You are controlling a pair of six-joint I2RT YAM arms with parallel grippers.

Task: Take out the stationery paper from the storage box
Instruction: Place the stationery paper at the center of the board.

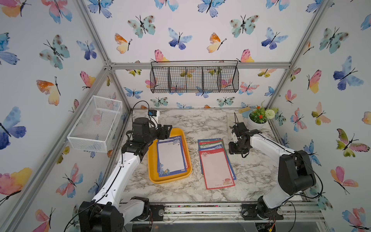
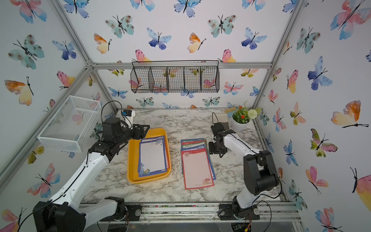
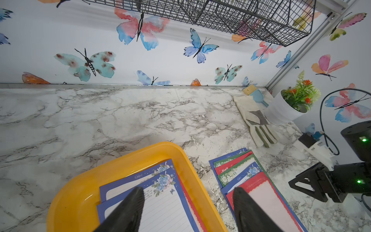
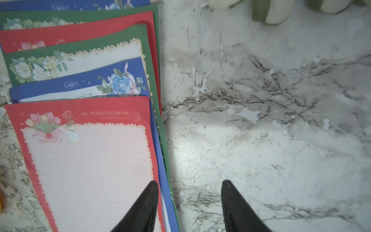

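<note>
**A:** Any writing you can read?

**B:** Gold capitals on the nearest red-bordered sheet point(image 4: 90, 160): "ALL THE BEAUTY IS FOR YOU", beside printed tulips. The smaller line beneath is too blurred.

**A:** Where is the stationery paper?

**B:** In two places. Thin, lined stationery paper point(image 1: 215, 166) lies fanned flat on the marble-patterned worktop point(image 1: 251, 176), right of its middle. Its scalloped borders are red, blue and green. More blue-bordered sheets point(image 1: 170, 156), with a red edge showing beneath, lie inside the storage box point(image 1: 151, 160). That is a glossy yellow-orange plastic tray with rounded corners, near the stack, toward the left edge.

**A:** And the grippers?

**B:** The right gripper point(image 4: 190, 182) has its ribbed black fingers point(image 4: 148, 200) spread, with nothing between them. One is over the stack's edge, the other over bare, flaking worktop. Whether they touch, I cannot tell. The left gripper point(image 3: 187, 189) hangs above the box's far end, jaws wide, empty.

**A:** Farther back?

**B:** At the far right corner are a pale cloth glove point(image 3: 255, 120) and a white flowerpot point(image 3: 281, 114). A black wire basket point(image 1: 193, 79) hangs on the back wall.
</note>
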